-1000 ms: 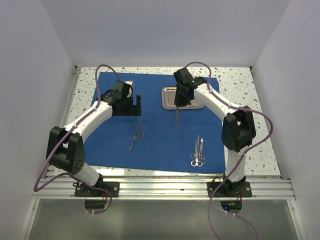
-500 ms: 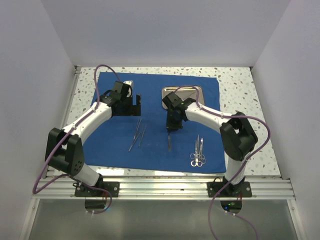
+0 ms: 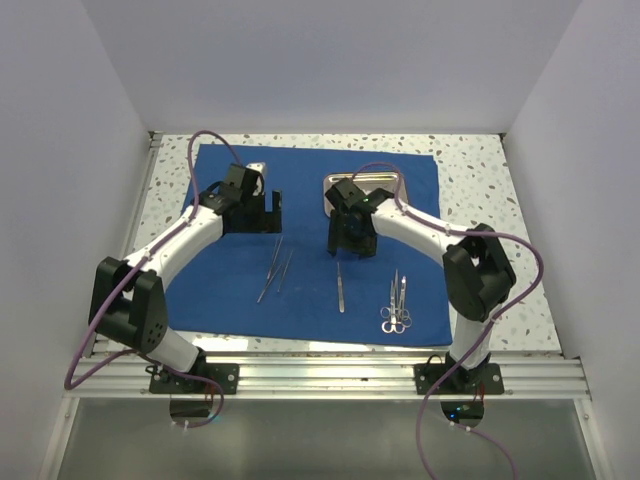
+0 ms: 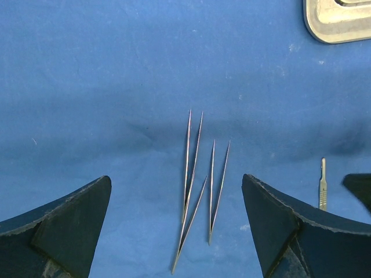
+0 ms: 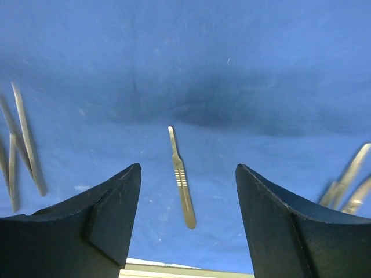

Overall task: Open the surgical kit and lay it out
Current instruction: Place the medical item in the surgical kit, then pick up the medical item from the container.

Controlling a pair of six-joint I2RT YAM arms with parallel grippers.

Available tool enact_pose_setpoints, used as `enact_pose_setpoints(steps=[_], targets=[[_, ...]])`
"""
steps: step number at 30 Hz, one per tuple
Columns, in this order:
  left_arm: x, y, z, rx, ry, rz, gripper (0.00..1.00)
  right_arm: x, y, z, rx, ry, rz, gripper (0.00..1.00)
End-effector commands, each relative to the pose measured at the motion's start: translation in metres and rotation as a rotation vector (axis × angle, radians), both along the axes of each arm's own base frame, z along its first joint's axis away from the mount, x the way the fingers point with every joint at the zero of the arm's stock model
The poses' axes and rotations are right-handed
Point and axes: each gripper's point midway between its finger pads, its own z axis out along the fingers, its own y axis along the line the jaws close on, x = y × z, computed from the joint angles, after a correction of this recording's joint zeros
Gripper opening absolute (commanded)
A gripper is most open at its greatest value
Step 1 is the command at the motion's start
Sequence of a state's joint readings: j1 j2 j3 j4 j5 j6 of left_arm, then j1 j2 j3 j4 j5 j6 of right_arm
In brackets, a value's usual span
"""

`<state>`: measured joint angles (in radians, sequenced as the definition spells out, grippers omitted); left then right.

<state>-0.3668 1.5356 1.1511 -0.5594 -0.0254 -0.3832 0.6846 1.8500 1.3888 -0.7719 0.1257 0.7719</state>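
The royal-blue drape (image 3: 305, 195) lies spread flat on the table. At its back the steel tray (image 3: 392, 181) is partly covered by my right arm. Three tweezers (image 3: 276, 268) (image 4: 197, 179) lie left of centre, below my open left gripper (image 3: 263, 220) (image 4: 177, 179). A slim flat silver handle (image 3: 340, 287) (image 5: 182, 179) lies alone on the cloth. My right gripper (image 3: 350, 243) (image 5: 188, 168) hangs above it, open and holding nothing. Ring-handled forceps (image 3: 396, 306) (image 5: 348, 185) lie to the right.
Speckled tabletop (image 3: 480, 190) shows around the drape, with white walls on three sides. An aluminium rail (image 3: 330, 375) carries both arm bases at the near edge. The tray's corner (image 4: 339, 23) shows in the left wrist view.
My right gripper carried the silver handle from the tray toward the front, opened and left it lying on the drape. The left arm has not moved.
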Motion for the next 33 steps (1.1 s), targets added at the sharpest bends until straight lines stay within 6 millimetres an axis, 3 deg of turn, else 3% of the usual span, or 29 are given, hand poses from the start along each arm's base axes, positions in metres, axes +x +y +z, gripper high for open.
enact_pose_setpoints(steps=[1, 4, 6, 10, 12, 13, 14, 15, 16, 17, 18, 19, 20, 27, 33], targets=[[0.007, -0.003, 0.019, -0.043, -0.07, 0.004, 0.98, 0.038, -0.013, 0.061, -0.019, -0.176, -0.026, 0.7], [0.005, -0.002, 0.017, -0.039, -0.063, 0.003, 0.98, 0.073, -0.03, 0.074, 0.004, -0.207, -0.085, 0.69], [0.004, -0.001, 0.016, -0.036, -0.059, 0.004, 0.98, 0.098, -0.05, 0.076, 0.002, -0.217, -0.143, 0.68], [0.004, -0.001, 0.017, -0.033, -0.059, 0.007, 0.98, 0.151, -0.072, 0.081, -0.03, -0.257, -0.193, 0.66], [0.005, 0.0, 0.016, -0.028, -0.054, 0.009, 0.98, 0.168, -0.089, 0.079, -0.068, -0.255, -0.223, 0.65], [0.005, 0.0, 0.015, -0.026, -0.052, 0.012, 0.98, 0.185, -0.089, 0.093, -0.056, -0.298, -0.235, 0.65], [0.006, 0.0, 0.013, -0.021, -0.047, 0.012, 0.98, 0.195, -0.092, 0.076, -0.078, -0.275, -0.24, 0.65], [0.007, 0.0, 0.014, -0.021, -0.047, 0.014, 0.98, 0.203, -0.1, 0.073, -0.093, -0.272, -0.256, 0.64], [0.007, 0.001, 0.013, -0.016, -0.044, 0.015, 0.98, 0.219, -0.099, 0.088, -0.078, -0.316, -0.264, 0.64], [0.008, 0.0, 0.011, -0.013, -0.039, 0.016, 0.98, 0.228, -0.101, 0.064, -0.097, -0.279, -0.267, 0.63], [0.01, 0.001, 0.013, -0.01, -0.04, 0.018, 0.98, 0.232, -0.11, 0.06, -0.116, -0.264, -0.284, 0.63], [0.011, 0.001, 0.012, -0.007, -0.037, 0.019, 0.98, 0.245, -0.111, 0.069, -0.104, -0.297, -0.296, 0.62], [0.011, 0.001, 0.011, -0.002, -0.03, 0.021, 0.98, 0.248, -0.115, 0.052, -0.122, -0.268, -0.3, 0.61], [0.021, 0.003, 0.007, 0.034, -0.016, 0.026, 0.98, 0.272, -0.145, 0.024, -0.109, -0.265, -0.385, 0.58], [0.034, 0.003, 0.001, 0.039, 0.004, 0.023, 0.98, 0.281, -0.149, 0.001, -0.112, -0.248, -0.38, 0.55]])
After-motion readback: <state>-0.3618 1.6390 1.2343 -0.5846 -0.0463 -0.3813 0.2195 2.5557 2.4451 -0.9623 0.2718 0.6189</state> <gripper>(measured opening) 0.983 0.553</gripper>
